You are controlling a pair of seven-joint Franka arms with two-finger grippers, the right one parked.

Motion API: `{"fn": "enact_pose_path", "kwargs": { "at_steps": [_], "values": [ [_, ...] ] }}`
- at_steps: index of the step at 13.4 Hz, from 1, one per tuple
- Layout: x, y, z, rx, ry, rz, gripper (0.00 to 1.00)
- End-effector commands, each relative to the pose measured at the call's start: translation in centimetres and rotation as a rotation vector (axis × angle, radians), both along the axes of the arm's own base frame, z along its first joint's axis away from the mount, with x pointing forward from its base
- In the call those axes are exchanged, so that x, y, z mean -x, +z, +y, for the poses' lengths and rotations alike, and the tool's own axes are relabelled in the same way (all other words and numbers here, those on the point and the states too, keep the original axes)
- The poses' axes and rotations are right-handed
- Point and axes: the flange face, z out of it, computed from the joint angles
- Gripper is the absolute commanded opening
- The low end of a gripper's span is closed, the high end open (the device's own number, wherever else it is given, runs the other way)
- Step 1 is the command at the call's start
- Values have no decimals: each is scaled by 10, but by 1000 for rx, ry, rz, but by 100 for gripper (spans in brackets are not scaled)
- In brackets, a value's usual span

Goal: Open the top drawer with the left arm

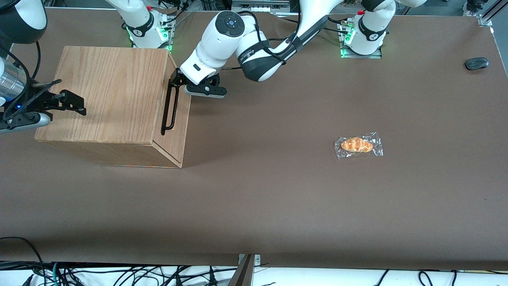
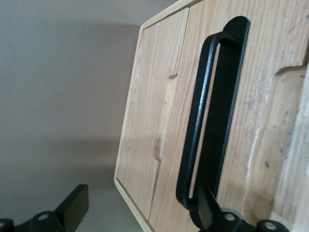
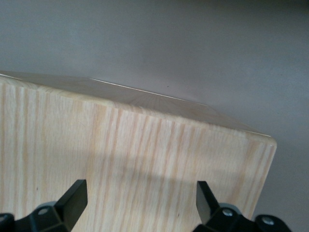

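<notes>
**Mia:** Why is the left arm (image 1: 254, 51) reaching over to the wooden cabinet (image 1: 111, 95)?

**Ben:** It is going for the top drawer (image 1: 178, 119). The drawer front is facing the working arm's end of the table (image 1: 278, 198), so the arm is coming at it from that way.

**Mia:** Where is the pincer (image 1: 177, 81) sitting?

**Ben:** It is sitting right at the end of the long black handle (image 1: 170, 107) that is farther from the front camera. In the wrist view its fingers (image 2: 72, 205) are spread wide, one out over the table and one by the end of the handle (image 2: 207, 121). It is not squeezing anything yet.

**Mia:** Is the drawer looking open?

**Ben:** No, I think it is looking shut, flat with the cabinet. I am guessing the fingers need to close around the bar and then pull.

**Mia:** Is there any writing?

**Ben:** There is some small lettering on the arm's black sleeve (image 1: 254, 55), but I cannot read it. The wrapped bread (image 1: 358, 145) is lying well apart, and I see no label on it.
</notes>
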Motion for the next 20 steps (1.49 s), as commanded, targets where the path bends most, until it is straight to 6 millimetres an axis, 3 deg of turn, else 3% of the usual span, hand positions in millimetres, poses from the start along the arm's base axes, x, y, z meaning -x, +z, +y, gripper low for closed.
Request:
{"fn": "enact_pose_path", "kwargs": {
  "at_steps": [1, 8, 20],
  "values": [
    [-4, -1, -18, 38, 46, 10, 100],
    [-1, -24, -27, 59, 51, 14, 100],
    [-5, -35, -26, 45, 27, -27, 100]
  ]
}}
